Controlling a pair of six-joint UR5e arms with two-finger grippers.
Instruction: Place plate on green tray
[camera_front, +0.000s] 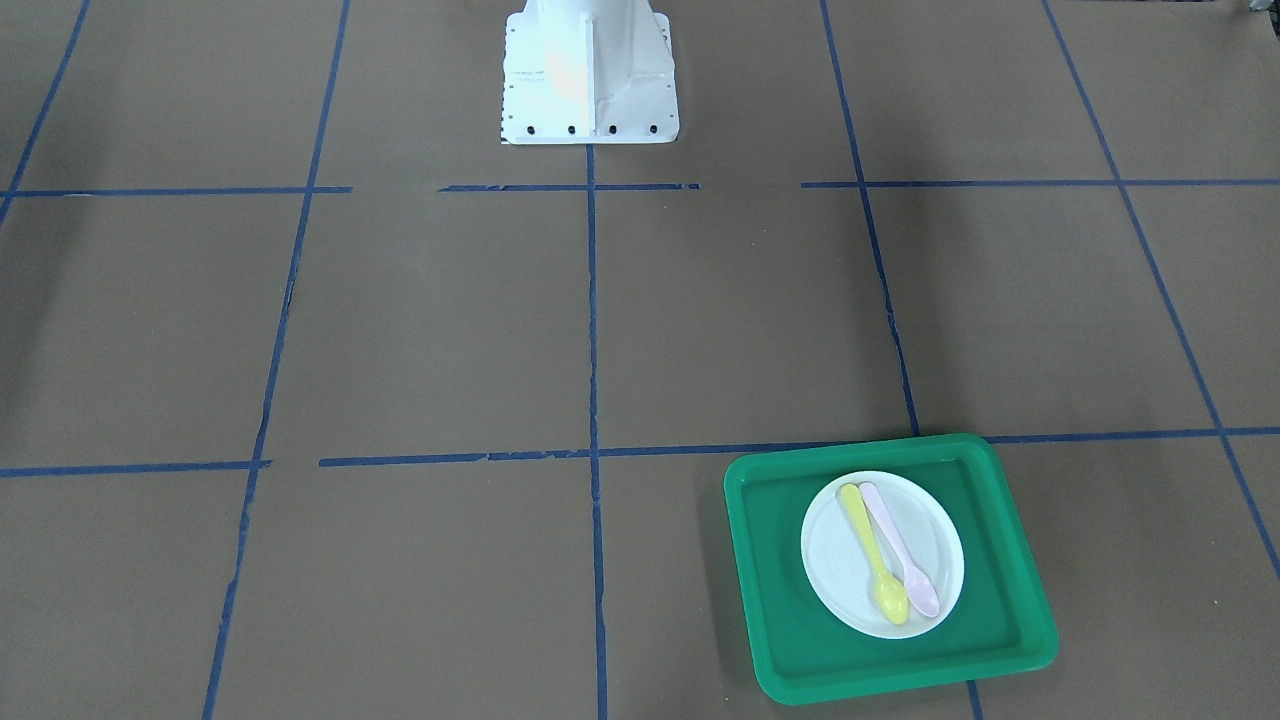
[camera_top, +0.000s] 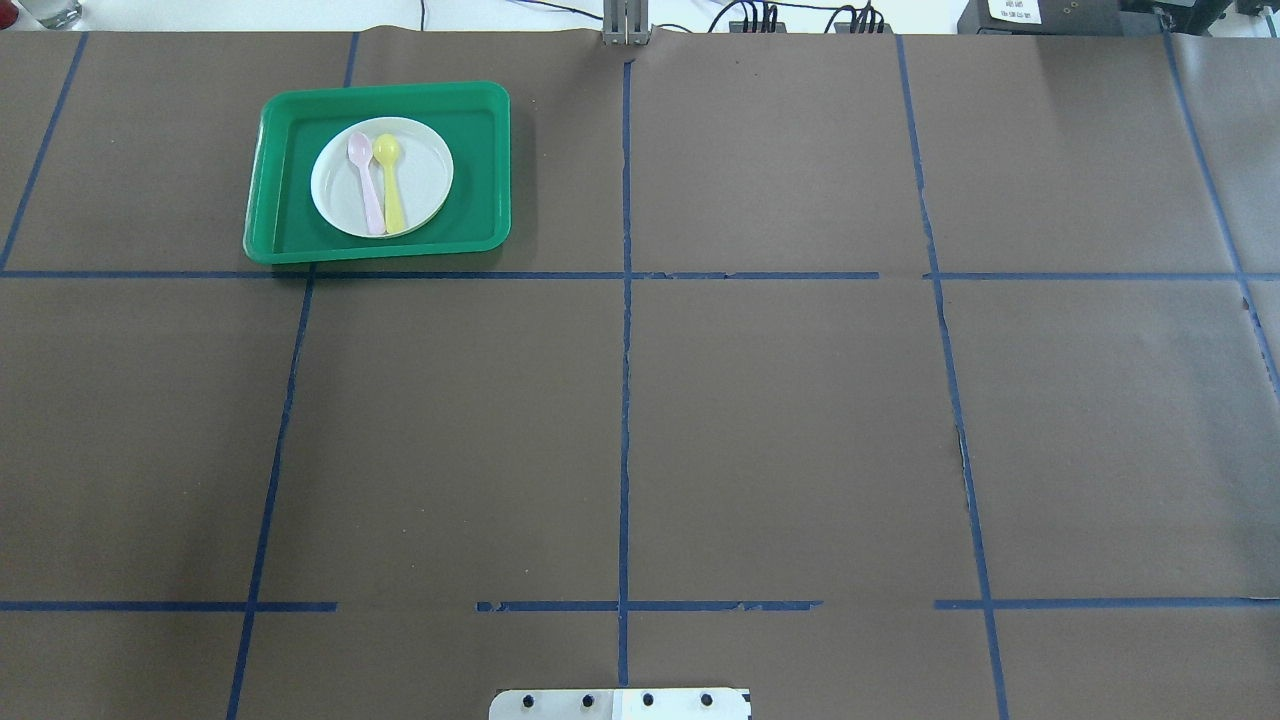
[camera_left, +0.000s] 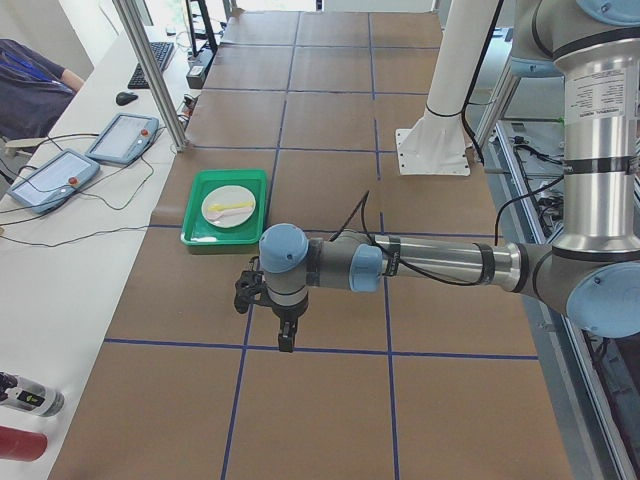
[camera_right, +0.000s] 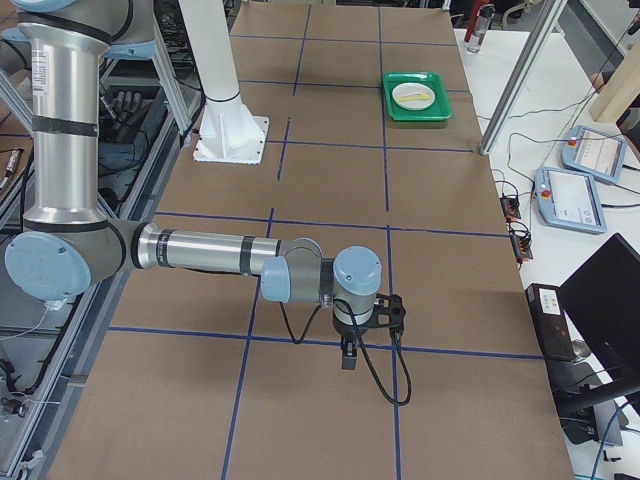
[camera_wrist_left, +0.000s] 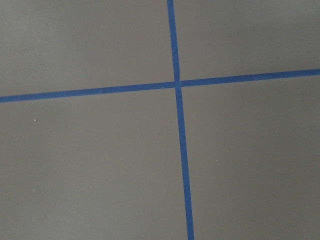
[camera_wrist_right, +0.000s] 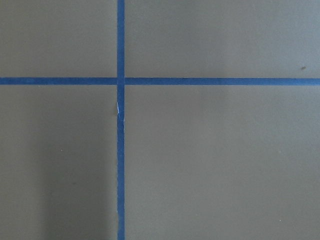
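The green tray (camera_front: 775, 610) lies on the brown table cover, at the far left in the overhead view (camera_top: 285, 205). A white plate (camera_front: 830, 560) rests flat inside it, near its middle, with a yellow spoon (camera_front: 868, 548) and a pink spoon (camera_front: 898, 548) on it. My left gripper (camera_left: 287, 340) shows only in the exterior left view, pointing down over the table, well short of the tray. My right gripper (camera_right: 347, 355) shows only in the exterior right view, far from the tray (camera_right: 437, 106). I cannot tell whether either is open or shut. Both wrist views show only table cover and tape.
Blue tape lines (camera_top: 625, 300) cross the brown cover. The white robot pedestal (camera_front: 588, 75) stands at the table's robot side. Tablets and cables (camera_left: 60, 175) lie on the white bench beyond the tray. A metal post (camera_left: 150, 70) stands near the tray.
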